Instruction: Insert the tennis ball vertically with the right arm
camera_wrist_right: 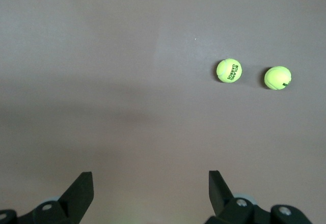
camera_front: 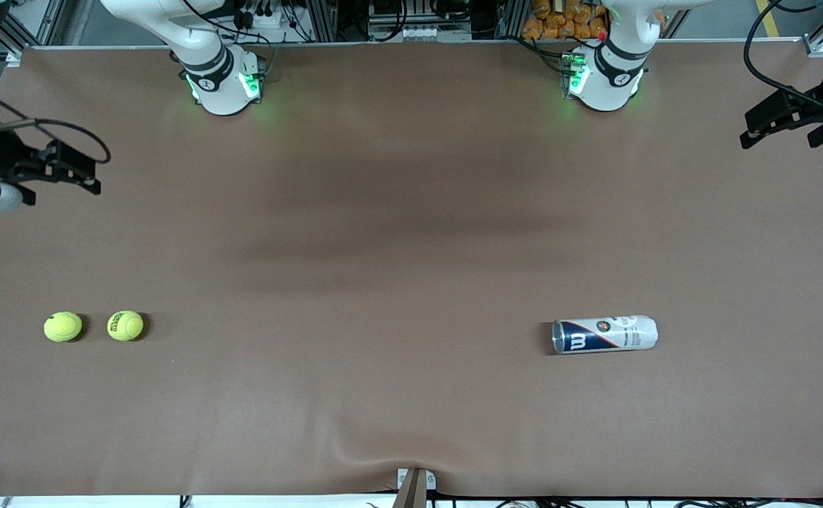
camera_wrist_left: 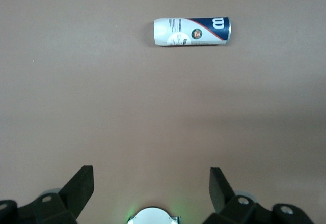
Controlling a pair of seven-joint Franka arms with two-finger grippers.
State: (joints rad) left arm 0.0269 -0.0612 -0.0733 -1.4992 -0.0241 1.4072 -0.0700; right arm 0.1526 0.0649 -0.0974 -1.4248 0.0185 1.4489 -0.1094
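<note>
While both arms waited at the ends of the desk [camera_front: 411, 212], nothing was in hand. Right gripper [camera_front: 65, 173] hung over the right arm's end of the desk, jaws spread wide and empty; its wrist view showed both fingers [camera_wrist_right: 79, 193] apart over bare surface.

Two tennis balls lay nearer the front camera, close beside each other but apart: outer ball [camera_front: 63, 327] toward the desk's edge, printed ball [camera_front: 125, 325] just inward of it. Judged light, felt-covered, springy, with good grip for the pads but liable to roll if nudged. Best taken across the middle, jaws straddling from above.

Ball can [camera_front: 604, 334] lay on its side toward the left arm's end, well apart from the balls, mouth toward the centre. Judged light, thin-walled, smooth, apt to roll or dent; would need standing upright first.

Left gripper [camera_front: 788, 120] hung over its own end, jaws released.
</note>
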